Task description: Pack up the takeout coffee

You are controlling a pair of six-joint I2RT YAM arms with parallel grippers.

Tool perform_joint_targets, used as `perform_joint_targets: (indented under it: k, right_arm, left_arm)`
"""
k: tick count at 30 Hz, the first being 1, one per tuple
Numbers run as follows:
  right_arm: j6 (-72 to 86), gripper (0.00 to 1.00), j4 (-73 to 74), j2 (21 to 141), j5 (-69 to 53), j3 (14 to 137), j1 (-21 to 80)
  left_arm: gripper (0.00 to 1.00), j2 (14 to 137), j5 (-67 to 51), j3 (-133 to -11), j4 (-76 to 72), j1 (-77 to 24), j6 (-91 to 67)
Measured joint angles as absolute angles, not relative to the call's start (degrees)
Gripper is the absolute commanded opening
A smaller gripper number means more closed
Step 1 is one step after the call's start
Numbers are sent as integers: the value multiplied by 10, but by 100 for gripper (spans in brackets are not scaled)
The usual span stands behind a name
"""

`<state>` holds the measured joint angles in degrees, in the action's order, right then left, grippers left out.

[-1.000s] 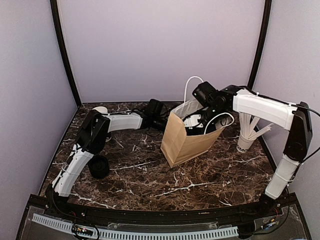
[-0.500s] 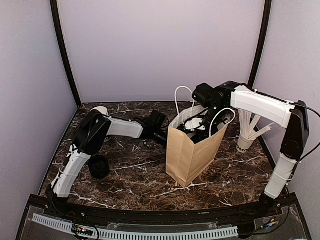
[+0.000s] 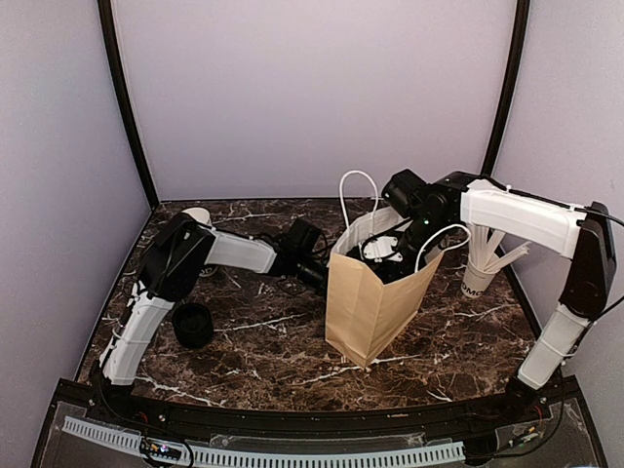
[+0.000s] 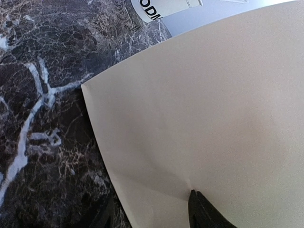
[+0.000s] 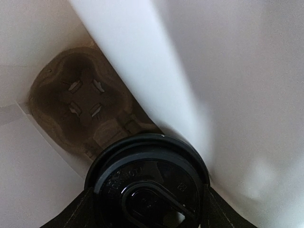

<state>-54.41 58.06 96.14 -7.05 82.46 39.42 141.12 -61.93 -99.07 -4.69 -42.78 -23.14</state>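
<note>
On the dark marble worktop (image 3: 263, 341) a brown bag (image 3: 375, 302) stands open. The right claw (image 5: 149, 210) reaches down inside it, pinching the lidded coffee (image 5: 147, 175) between its fingers. A cardboard cup tray (image 5: 78, 102) lies on the bag's floor below. The left claw (image 4: 152, 216) is partly spread, with one fingertip (image 4: 197, 204) touching the bag's outer wall.

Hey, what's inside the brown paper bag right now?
A brown moulded pulp cup carrier lies at the bottom. Above it, the right gripper holds the black-lidded takeout coffee; its lid hides the cup body.
</note>
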Motion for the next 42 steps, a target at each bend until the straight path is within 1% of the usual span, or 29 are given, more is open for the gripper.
perform_joint_targets:
  k: [4,11,17,22,26,32,42]
  right_arm:
    - [-548,33,573,963,-83,821,392]
    - [-531,32,570,970,-94,826,389]
    - [-488,32,548,960,-93,808,387]
    - [-464,34,521,950,-92,790,387]
    - [-475,37,498,933,-93,766,387]
    - [-508,35,482,922,-88,747,389]
    - [-414,34,472,943,-42,768,400]
  left_arm:
    - [61,1405,-611,-981,-47,-428,-231]
    - [61,1379,-566,-952,-47,-427,-232]
    - [63,1324,-494,-886,-48,-417,-242]
    - [64,1272,-424,-889,-12,-414,-223]
    - [64,1221,-370,-895,29,-411,-198]
    - [64,1151,-304,-912,91,-411,-169]
    - [64,1042,-221,-958,180,-411,-136]
